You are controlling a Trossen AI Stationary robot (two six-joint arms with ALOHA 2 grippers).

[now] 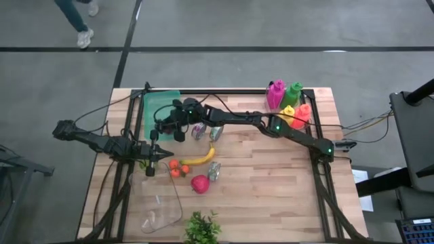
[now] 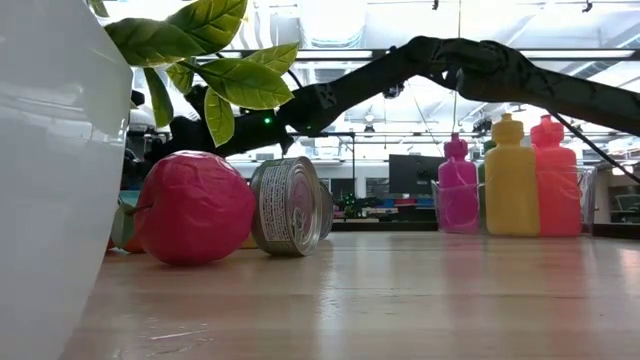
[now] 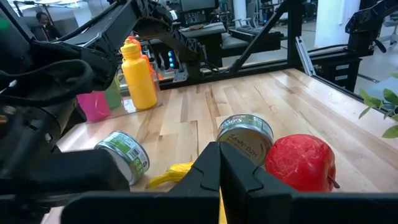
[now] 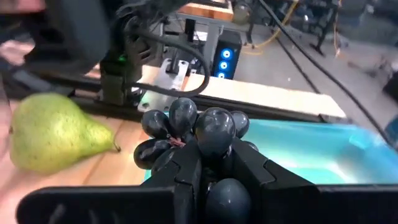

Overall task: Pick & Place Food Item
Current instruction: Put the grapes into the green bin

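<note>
Now a bunch of dark grapes (image 4: 198, 134) is seen clamped in the right end effector (image 4: 208, 163), carried above the teal tray (image 1: 157, 103) at the far left of the surface (image 1: 271, 196). Next, a lowering and release into that tray appears called for, while the left end effector (image 1: 150, 155) waits pressed together, holding nothing, beside the banana (image 1: 199, 159).

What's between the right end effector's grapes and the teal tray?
Nothing visible. The right end effector is shut on the dark grape bunch, held by the teal tray, whose floor looks bare in the right wrist view. A pear lies off to one side on the table, not in the path.
</note>
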